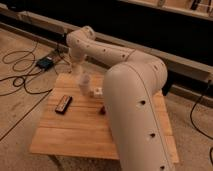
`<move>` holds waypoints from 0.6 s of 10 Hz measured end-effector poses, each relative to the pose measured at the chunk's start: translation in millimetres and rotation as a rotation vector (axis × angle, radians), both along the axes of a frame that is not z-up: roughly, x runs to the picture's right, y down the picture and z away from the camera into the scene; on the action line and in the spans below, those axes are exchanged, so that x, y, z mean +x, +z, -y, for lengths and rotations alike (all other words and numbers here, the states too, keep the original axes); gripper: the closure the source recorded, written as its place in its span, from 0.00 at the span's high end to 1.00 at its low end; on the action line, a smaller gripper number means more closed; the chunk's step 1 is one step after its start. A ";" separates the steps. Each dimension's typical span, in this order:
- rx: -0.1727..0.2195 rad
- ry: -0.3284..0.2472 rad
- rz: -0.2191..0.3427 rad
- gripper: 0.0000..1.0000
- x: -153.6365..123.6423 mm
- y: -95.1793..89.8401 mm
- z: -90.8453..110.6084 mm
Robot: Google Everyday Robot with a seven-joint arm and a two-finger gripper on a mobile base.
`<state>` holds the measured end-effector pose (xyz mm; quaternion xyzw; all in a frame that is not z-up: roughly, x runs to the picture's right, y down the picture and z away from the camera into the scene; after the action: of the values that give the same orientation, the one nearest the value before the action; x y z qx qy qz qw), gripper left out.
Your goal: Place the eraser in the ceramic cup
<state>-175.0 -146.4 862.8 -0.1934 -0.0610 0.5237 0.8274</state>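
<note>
Near the table's (75, 132) far edge, the claw (84, 86) is hanging with its fingers closed, gripping nothing visible. Just beside it, toward the middle, the eraser (97, 92) is lying flat; the black remote (63, 104) is resting by the left edge.

It looks like a lab or test space: a bare concrete floor (20, 107) strewn with loose black cables (17, 60), a small blue box (46, 63) wired among them, and one plain wooden surface (80, 130) against a dark wall.

Bulky cream-white arm (131, 100) w/ rounded segments, small dark screw holes, pale end effector (85, 85) over table.
</note>
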 end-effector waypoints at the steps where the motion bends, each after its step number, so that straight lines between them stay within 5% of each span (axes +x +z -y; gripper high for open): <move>1: 0.000 0.000 0.000 0.00 -0.1 0.0 -0.1; 6: -0.001 0.006 -0.010 0.00 8.0 4.3 0.1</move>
<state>-167.0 -146.5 867.0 -0.1911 -0.0573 0.5272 0.8260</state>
